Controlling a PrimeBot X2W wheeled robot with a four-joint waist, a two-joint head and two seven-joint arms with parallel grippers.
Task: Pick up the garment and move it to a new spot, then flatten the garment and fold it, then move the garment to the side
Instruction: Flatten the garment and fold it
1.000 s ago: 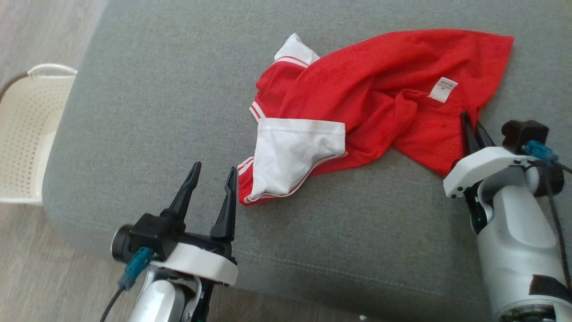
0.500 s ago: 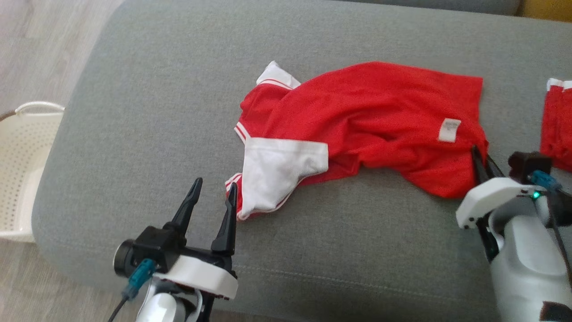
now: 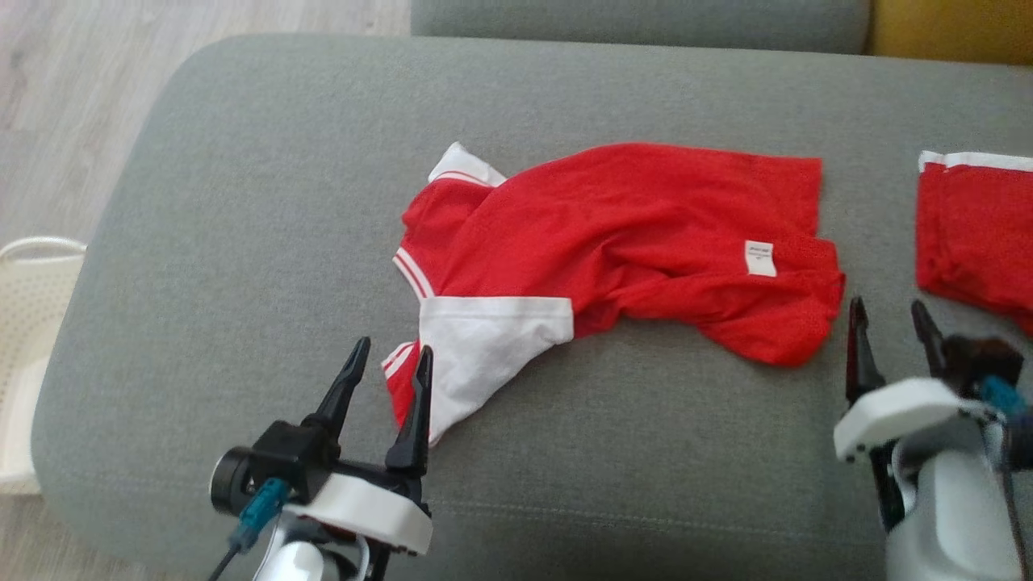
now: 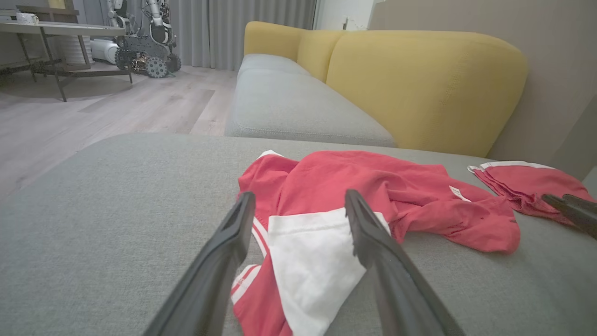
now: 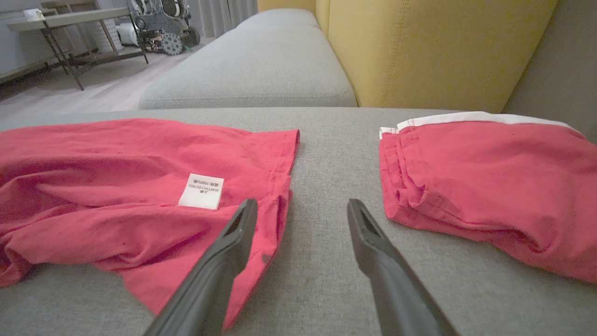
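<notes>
Looks done with laying the red garment (image 3: 629, 234) on the sofa (image 3: 242, 202), left gripper (image 3: 394, 349) and right gripper (image 3: 888, 307) open and empty; still to flatten, fold, move aside

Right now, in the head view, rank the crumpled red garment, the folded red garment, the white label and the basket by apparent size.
1. Crumpled red garment, clearly largest.
2-3. Folded red garment and basket: both cut off by the frame, visible parts look alike, so unranked.
4. White label, smallest.
</notes>
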